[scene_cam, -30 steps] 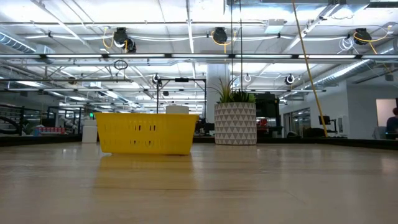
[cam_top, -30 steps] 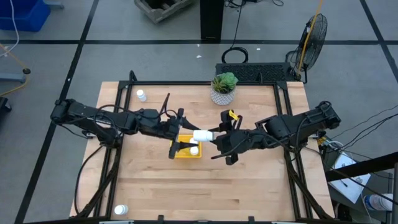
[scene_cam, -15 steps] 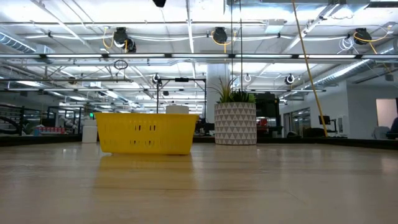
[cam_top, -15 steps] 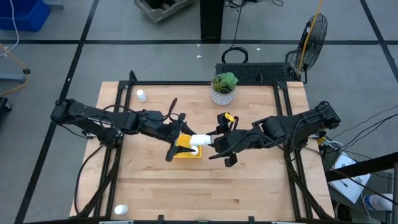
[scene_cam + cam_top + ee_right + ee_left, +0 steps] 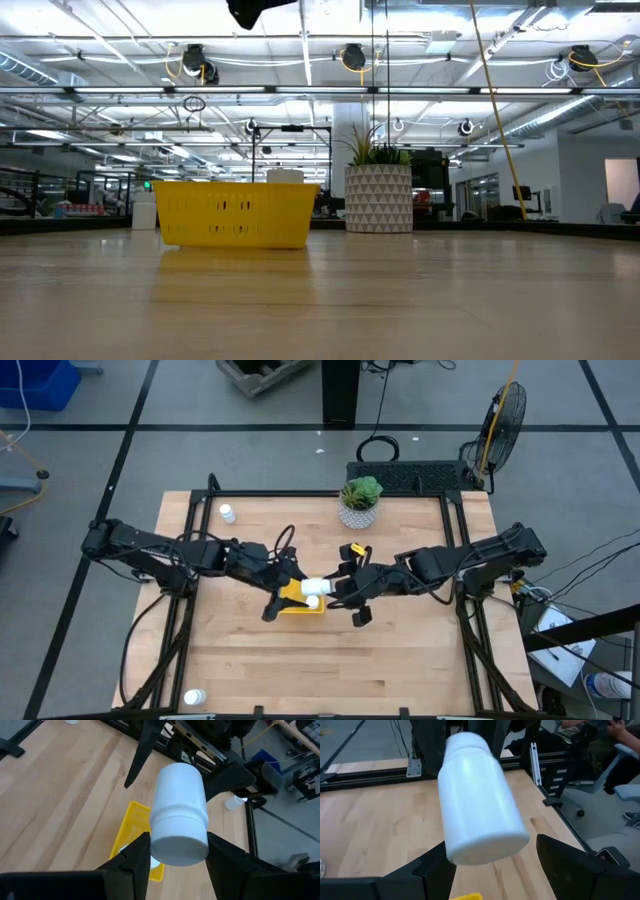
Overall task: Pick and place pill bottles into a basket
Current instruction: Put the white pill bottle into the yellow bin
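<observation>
A white pill bottle (image 5: 315, 587) lies level in the air over the yellow basket (image 5: 290, 603), its cap toward my right gripper (image 5: 336, 588), which is shut on it. My left gripper (image 5: 288, 580) is open. Its fingers stand on either side of the bottle's bottom end (image 5: 487, 845), and I see no touch. A second bottle (image 5: 312, 601) lies in the basket. One bottle (image 5: 228, 513) stands at the table's far left and another (image 5: 195, 697) at the near left. The basket also shows in the low view (image 5: 235, 213). My right gripper pinches the bottle at its cap end (image 5: 159, 827) between its two fingers (image 5: 136, 854). The fingers come level from the table's right and lie along the bottle. The bottle is lifted clear and level above the basket (image 5: 131, 827), its bottom end pointing to the table's left.
A white patterned pot with a green plant (image 5: 359, 503) stands at the far middle of the table and also shows in the low view (image 5: 378, 198). Black frame rails (image 5: 190, 560) run along the table's left and right sides. Bare wood lies toward the near edge.
My right gripper has carried the bottle toward the table's left and a little toward the near edge, over the basket. The bottle has stayed level, and its bottom end is now between my left gripper's open fingers. A dark gripper part has come down into the top of the low view.
</observation>
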Tool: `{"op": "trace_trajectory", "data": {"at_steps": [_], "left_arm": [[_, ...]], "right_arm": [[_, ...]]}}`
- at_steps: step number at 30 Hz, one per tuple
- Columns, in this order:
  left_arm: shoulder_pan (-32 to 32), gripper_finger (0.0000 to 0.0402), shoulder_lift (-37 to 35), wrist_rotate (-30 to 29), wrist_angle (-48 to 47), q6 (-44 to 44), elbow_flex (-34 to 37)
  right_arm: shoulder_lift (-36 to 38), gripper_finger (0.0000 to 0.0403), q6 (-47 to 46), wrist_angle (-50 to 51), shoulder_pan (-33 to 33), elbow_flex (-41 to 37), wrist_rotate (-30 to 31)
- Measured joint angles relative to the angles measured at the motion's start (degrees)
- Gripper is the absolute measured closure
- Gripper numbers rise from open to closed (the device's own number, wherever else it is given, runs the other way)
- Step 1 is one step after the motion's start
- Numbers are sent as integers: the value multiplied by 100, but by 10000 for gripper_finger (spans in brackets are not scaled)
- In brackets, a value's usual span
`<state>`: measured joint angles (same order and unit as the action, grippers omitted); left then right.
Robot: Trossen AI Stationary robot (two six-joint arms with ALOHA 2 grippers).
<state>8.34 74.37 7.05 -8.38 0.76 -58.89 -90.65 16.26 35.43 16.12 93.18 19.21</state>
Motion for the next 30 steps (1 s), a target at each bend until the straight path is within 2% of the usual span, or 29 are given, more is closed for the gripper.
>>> {"op": "trace_trajectory", "data": {"at_steps": [6,14,19,25,30], "left_arm": [[4,128,0,-232,-339,48,0],[86,128,2,-270,-531,-105,2],[127,128,1,-240,-543,-214,2],[129,128,0,-250,-417,-323,2],[129,128,5,-512,-247,-689,2]], "right_arm": [[1,257,-38,-531,0,-340,-409],[2,257,-76,-1037,-39,-783,-452],[0,257,-64,-1398,-81,-1027,-726],[0,257,-59,-1541,-83,-1152,-729],[0,257,11,-1553,-85,-1160,-672]]}}
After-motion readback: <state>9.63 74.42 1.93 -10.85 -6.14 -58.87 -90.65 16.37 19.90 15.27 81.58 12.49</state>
